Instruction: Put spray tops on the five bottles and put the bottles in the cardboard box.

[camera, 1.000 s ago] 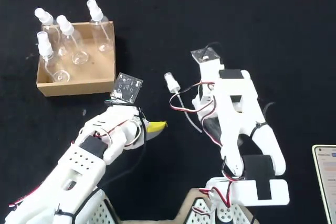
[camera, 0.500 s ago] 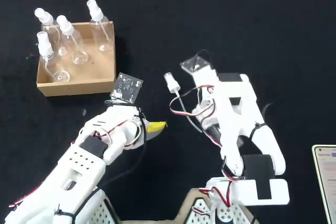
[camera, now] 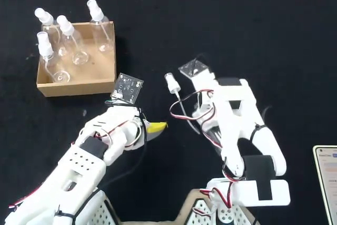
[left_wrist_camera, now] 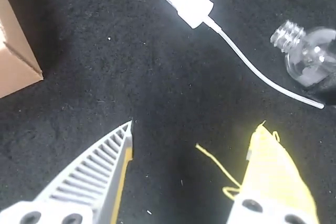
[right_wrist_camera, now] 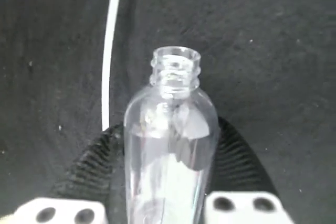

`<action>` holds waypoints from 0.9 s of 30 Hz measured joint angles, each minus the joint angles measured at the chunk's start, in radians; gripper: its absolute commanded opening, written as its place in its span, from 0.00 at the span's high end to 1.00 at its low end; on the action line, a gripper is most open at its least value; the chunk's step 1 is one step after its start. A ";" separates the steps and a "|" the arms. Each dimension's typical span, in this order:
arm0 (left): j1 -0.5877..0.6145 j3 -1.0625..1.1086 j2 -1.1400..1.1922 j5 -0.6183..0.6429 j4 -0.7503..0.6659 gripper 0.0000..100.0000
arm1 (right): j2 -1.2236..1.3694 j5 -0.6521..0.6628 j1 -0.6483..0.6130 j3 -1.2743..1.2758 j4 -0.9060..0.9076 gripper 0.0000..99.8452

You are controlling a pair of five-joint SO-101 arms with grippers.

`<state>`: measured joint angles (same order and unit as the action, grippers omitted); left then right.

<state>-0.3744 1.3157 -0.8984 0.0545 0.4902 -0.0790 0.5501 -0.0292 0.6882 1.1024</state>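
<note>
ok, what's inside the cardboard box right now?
Four clear bottles stand in the cardboard box, each with a white spray top. Its bare floor shows between them. The front bottles cover part of the rear ones' bodies.

Two arms, side by side, bent low over the table.
Left gripper [left_wrist_camera: 194, 129] hangs with jaws spread wide; right gripper [right_wrist_camera: 169, 148] is clamped around a bottle [right_wrist_camera: 175, 80].
</note>
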 measured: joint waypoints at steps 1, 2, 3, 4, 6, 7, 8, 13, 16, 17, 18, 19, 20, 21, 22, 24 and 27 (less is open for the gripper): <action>0.000 0.000 0.000 0.000 0.000 0.66 | 0.000 -0.028 0.000 -0.020 0.014 0.91; 0.000 0.000 0.000 0.000 0.000 0.66 | 0.000 -0.061 0.000 -0.046 0.038 0.91; 0.000 0.000 0.000 0.000 0.000 0.66 | 0.000 -0.100 0.000 -0.074 0.066 0.91; 0.000 0.000 0.000 0.000 0.000 0.66 | 0.000 -0.141 0.000 -0.103 0.094 0.91; 0.000 0.000 0.000 0.000 0.000 0.66 | 0.000 -0.216 0.000 -0.153 0.153 0.91; 0.000 0.000 0.000 0.000 0.000 0.66 | 0.000 -0.247 0.000 -0.173 0.176 0.91; 0.000 0.000 0.000 0.000 0.000 0.66 | 0.000 -0.272 -0.008 -0.189 0.192 0.91; 0.000 0.000 0.000 0.000 0.000 0.66 | -0.069 -0.387 -0.103 -0.206 0.232 0.91; 0.000 0.000 0.000 0.000 0.000 0.66 | -0.172 -0.466 -0.204 -0.206 0.233 0.91; 0.000 0.000 0.000 0.000 0.000 0.66 | -0.204 -0.480 -0.236 -0.206 0.233 0.91; 0.000 0.000 0.000 0.000 0.000 0.66 | -0.233 -0.489 -0.267 -0.201 0.230 0.91; 0.000 0.000 0.000 0.000 0.000 0.66 | -0.255 -0.496 -0.290 -0.189 0.215 0.91; 0.002 0.000 0.000 0.000 0.000 0.66 | -0.269 -0.499 -0.308 -0.172 0.198 0.91; 0.012 0.000 0.000 0.000 0.000 0.66 | -0.276 -0.502 -0.321 -0.157 0.176 0.91; 0.026 0.000 0.000 0.000 0.000 0.66 | -0.278 -0.505 -0.333 -0.140 0.150 0.91; 0.052 0.000 0.000 0.025 0.000 0.66 | -0.278 -0.506 -0.354 -0.121 0.104 0.91; 0.087 0.000 0.000 0.075 0.000 0.66 | -0.272 -0.506 -0.351 -0.112 0.069 0.90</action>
<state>-0.2869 1.3157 -0.8984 0.1297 0.4902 -0.3506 0.0437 -0.3805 0.5762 1.1715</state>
